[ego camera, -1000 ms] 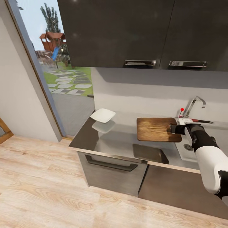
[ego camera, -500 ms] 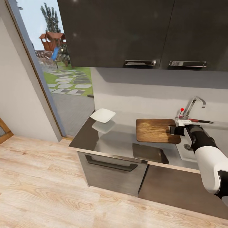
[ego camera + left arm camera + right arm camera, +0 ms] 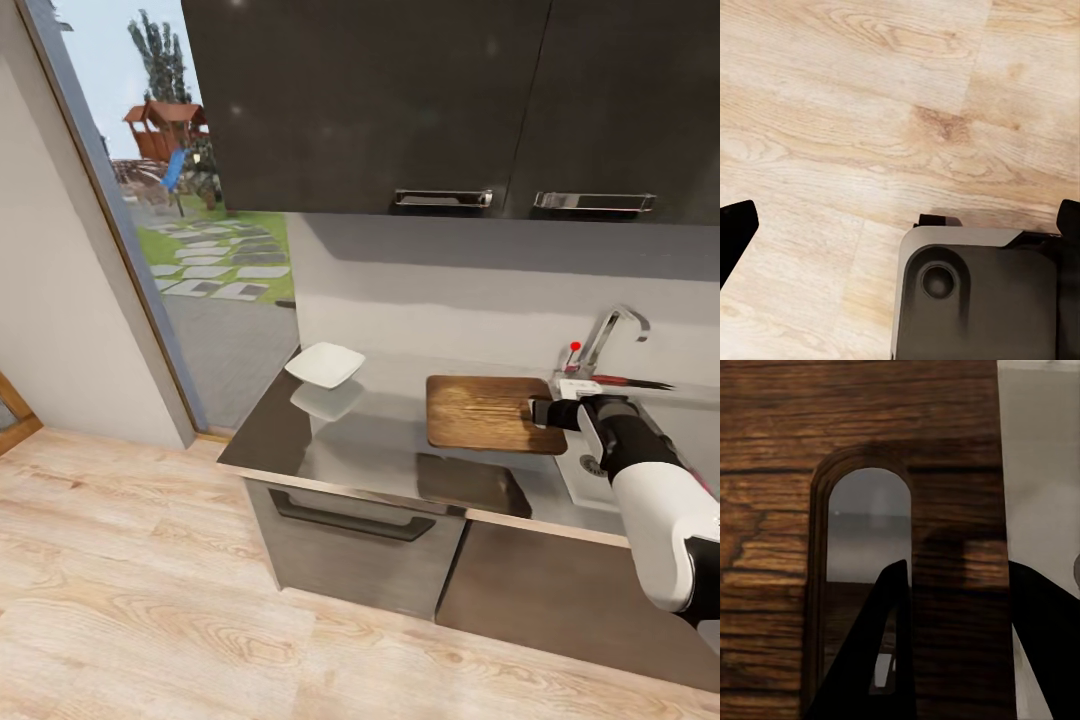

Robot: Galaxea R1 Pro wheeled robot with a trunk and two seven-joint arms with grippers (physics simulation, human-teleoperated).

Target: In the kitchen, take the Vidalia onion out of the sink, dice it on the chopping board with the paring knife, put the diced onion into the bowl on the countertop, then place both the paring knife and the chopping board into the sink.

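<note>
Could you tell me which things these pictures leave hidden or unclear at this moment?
- Onion: nothing here settles where it is.
- Bowl contents: too small in the head view to tell.
- Sink: head view, the right arm covers most of the basin.
- Knife: head view, thin and small behind the right gripper; resting spot unclear.
- Left gripper: left wrist view, fingertips cut by the picture's edges over the floor.
- Board: right wrist view, edges cut off.

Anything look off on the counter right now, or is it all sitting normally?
The chopping board is not lying flat: the right gripper grips its slotted end and it hangs above the countertop, its shadow below. The paring knife lies behind the sink.
</note>
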